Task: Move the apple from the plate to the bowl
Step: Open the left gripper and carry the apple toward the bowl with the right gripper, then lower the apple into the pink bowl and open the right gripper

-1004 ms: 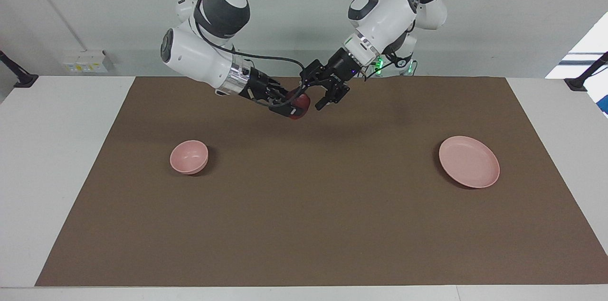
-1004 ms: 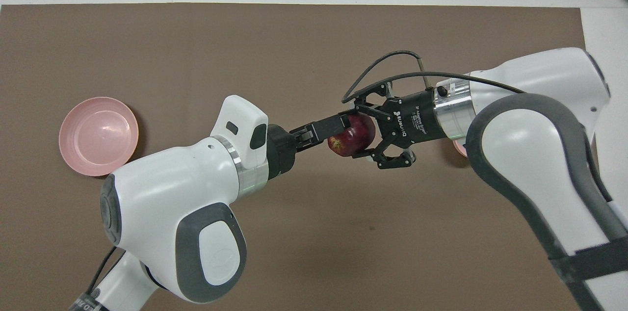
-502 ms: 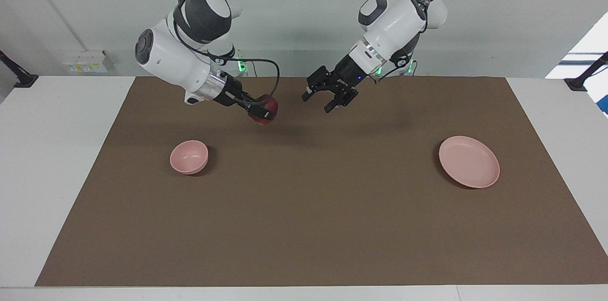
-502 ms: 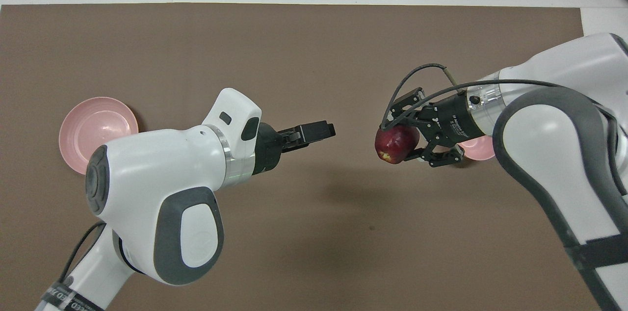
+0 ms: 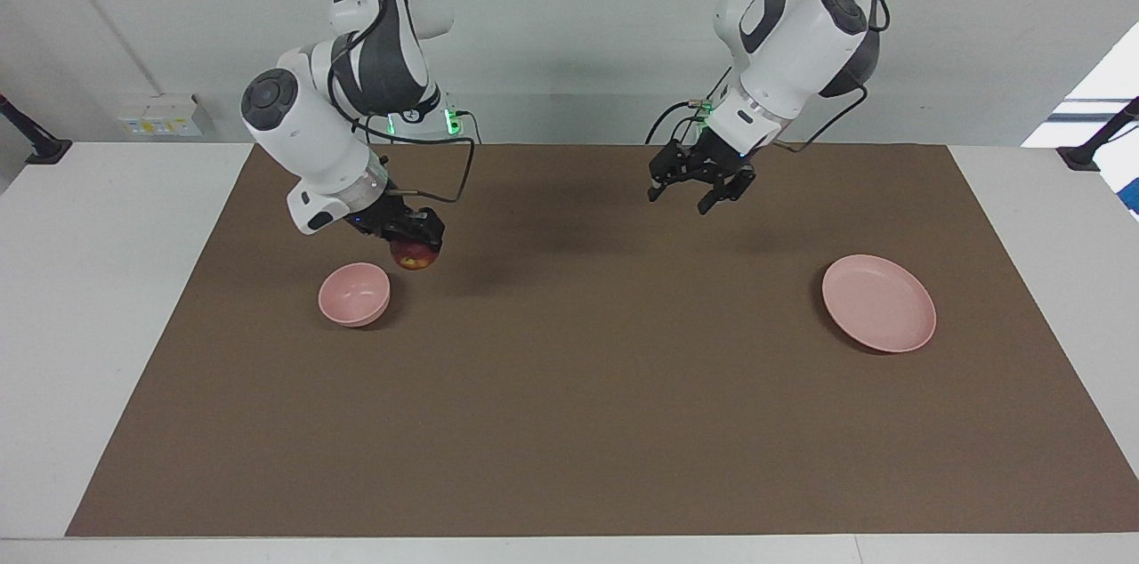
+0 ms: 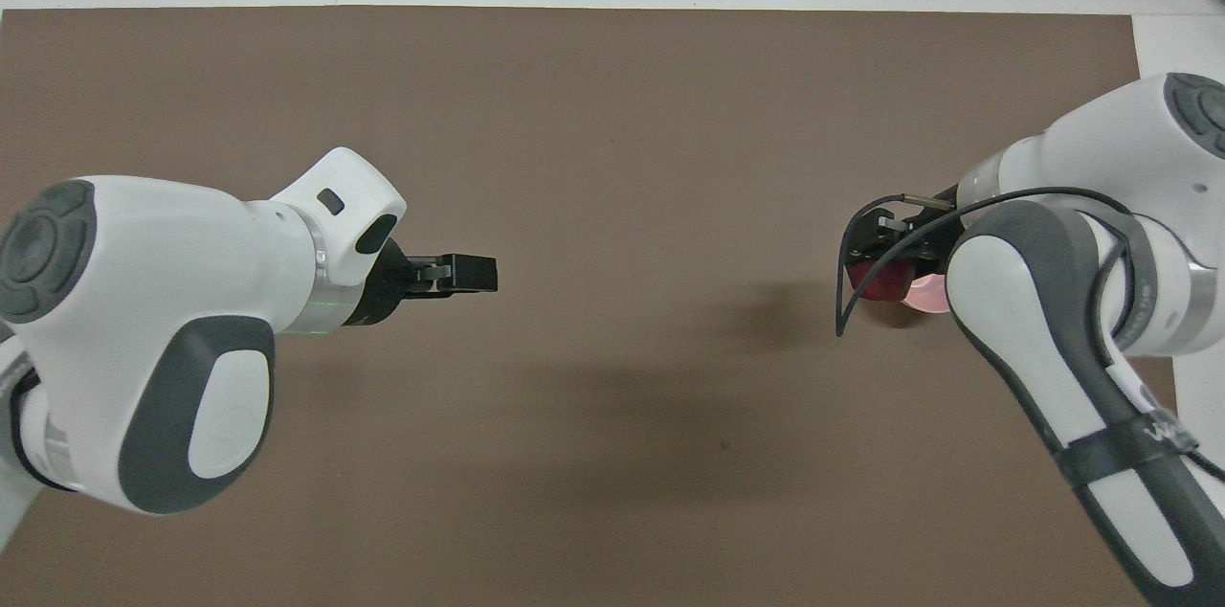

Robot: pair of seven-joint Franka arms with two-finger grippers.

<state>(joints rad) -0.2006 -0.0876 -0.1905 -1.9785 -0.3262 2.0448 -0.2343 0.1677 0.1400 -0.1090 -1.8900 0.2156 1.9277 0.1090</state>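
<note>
My right gripper point(image 5: 415, 245) is shut on the dark red apple point(image 5: 415, 258) and holds it well above the mat, just beside the rim of the pale pink bowl point(image 5: 354, 294). The bowl holds nothing. In the overhead view the apple point(image 6: 876, 281) overlaps the bowl's edge point(image 6: 928, 294), and the right arm hides most of the bowl. The flat pink plate point(image 5: 878, 303) lies bare toward the left arm's end; the left arm hides it in the overhead view. My left gripper point(image 5: 698, 190) is open and holds nothing, in the air over the mat; it also shows in the overhead view point(image 6: 471, 274).
A brown mat point(image 5: 569, 404) covers most of the white table point(image 5: 98, 279). Clamp mounts stand at both ends of the table's robot side, one toward the right arm's end point(image 5: 36, 146).
The right gripper took the apple from the left gripper, carried it away toward the bowl and lowered it. The left gripper let go and drew back toward its own side.
</note>
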